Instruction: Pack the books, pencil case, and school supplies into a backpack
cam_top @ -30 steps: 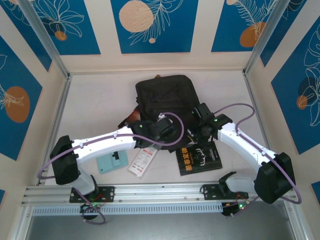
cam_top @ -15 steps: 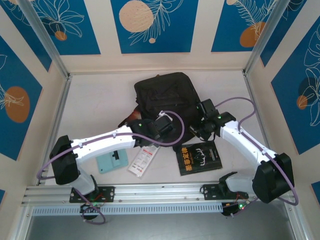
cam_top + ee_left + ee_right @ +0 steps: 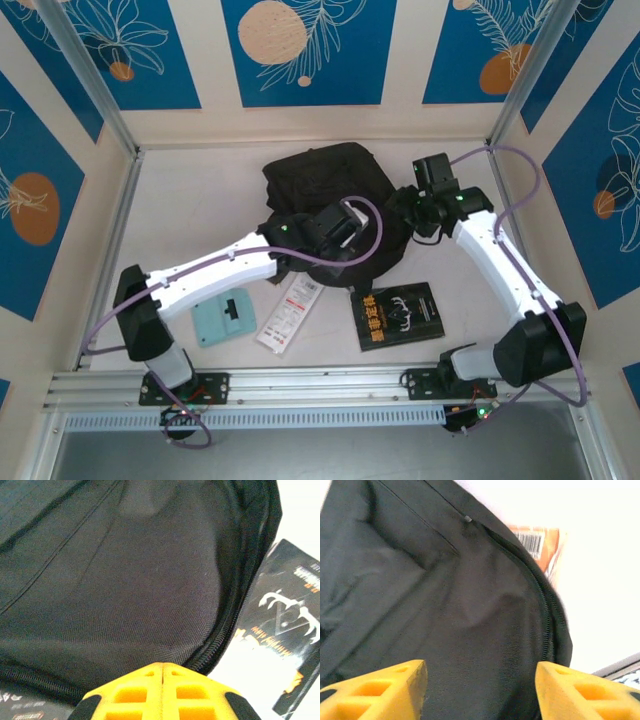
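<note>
Top view: the black backpack [image 3: 325,185] lies on the pale surface [image 3: 200,215], towards the far middle, between the two arms. The left end effector [image 3: 335,232] rests over the near part of the backpack. The right end effector [image 3: 412,212] is at the backpack's right edge. Three items lie apart from the backpack on the near side of the surface. They are a black book with white antlers [image 3: 400,315], a long white packet with red print [image 3: 290,312] and a light-teal piece with a black patch [image 3: 224,322].

Left wrist view: the yellow fingers [image 3: 125,695] of the left end effector [image 3: 162,672] are pressed together, with only a thin seam between them. Whether any fabric is pinched there cannot be told. Black backpack fabric [image 3: 125,580] and its zip [image 3: 225,635] lie just beyond, and the black book [image 3: 290,625] lies to the right.

Right wrist view: the fingers [image 3: 375,685] of the right end effector [image 3: 480,677] stand wide apart and hold nothing. The backpack [image 3: 445,605] lies beyond them. An orange book cover with a barcode [image 3: 540,545] shows past the backpack's far edge.
</note>
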Available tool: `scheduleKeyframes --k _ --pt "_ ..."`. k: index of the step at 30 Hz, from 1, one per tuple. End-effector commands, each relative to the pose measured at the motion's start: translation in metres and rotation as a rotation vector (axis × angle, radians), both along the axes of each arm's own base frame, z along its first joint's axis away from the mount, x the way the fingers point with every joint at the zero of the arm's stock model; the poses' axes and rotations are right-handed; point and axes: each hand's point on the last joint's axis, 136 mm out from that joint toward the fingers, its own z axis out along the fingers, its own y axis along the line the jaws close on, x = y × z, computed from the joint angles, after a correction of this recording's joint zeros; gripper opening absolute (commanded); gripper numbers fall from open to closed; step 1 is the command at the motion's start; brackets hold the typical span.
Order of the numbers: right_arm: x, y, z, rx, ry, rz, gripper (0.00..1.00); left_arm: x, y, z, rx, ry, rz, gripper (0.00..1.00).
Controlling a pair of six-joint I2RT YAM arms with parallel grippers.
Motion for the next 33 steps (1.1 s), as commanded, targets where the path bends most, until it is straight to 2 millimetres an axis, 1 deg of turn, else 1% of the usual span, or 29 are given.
scheduleKeyframes --k 1,3,6,8,10,13,17,22,26,30,31,33 --pt "-0.031 -0.023 0.022 -0.015 0.013 -0.076 0.66 -0.003 -0.027 0.014 -0.109 0.060 -0.027 0.00" --pt "-0.047 -0.022 0.018 0.058 0.047 -0.100 0.67 -0.002 -0.034 0.018 -0.145 0.073 -0.022 0.00" --pt "-0.070 -0.010 0.003 0.225 0.121 -0.128 0.65 -0.005 -0.041 0.022 -0.193 0.099 -0.018 0.00" --pt "-0.082 -0.006 -0.007 0.306 0.153 -0.150 0.63 -0.007 -0.043 0.023 -0.216 0.115 -0.016 0.00" --pt "-0.089 0.000 -0.013 0.377 0.164 -0.153 0.60 -0.009 -0.042 0.023 -0.229 0.128 -0.007 0.00" --pt "-0.097 0.010 -0.020 0.467 0.194 -0.158 0.59 -0.013 -0.038 0.021 -0.242 0.143 0.003 0.00" --pt "-0.099 0.028 -0.033 0.558 0.254 -0.138 0.61 -0.017 -0.035 0.018 -0.254 0.159 0.009 0.00" --pt "-0.095 0.050 -0.042 0.580 0.256 -0.071 0.61 -0.020 -0.029 0.014 -0.246 0.165 0.017 0.00" --pt "-0.095 0.053 -0.059 0.537 0.278 -0.073 0.60 -0.021 -0.025 0.016 -0.247 0.159 0.019 0.00" --pt "-0.093 0.052 -0.081 0.495 0.304 -0.081 0.55 -0.021 -0.022 0.015 -0.231 0.152 0.017 0.00" --pt "-0.091 0.050 -0.084 0.475 0.297 -0.077 0.53 -0.022 -0.020 0.015 -0.226 0.148 0.018 0.00" --pt "-0.088 0.045 -0.091 0.426 0.286 -0.070 0.43 -0.022 -0.016 0.012 -0.215 0.144 0.020 0.00"
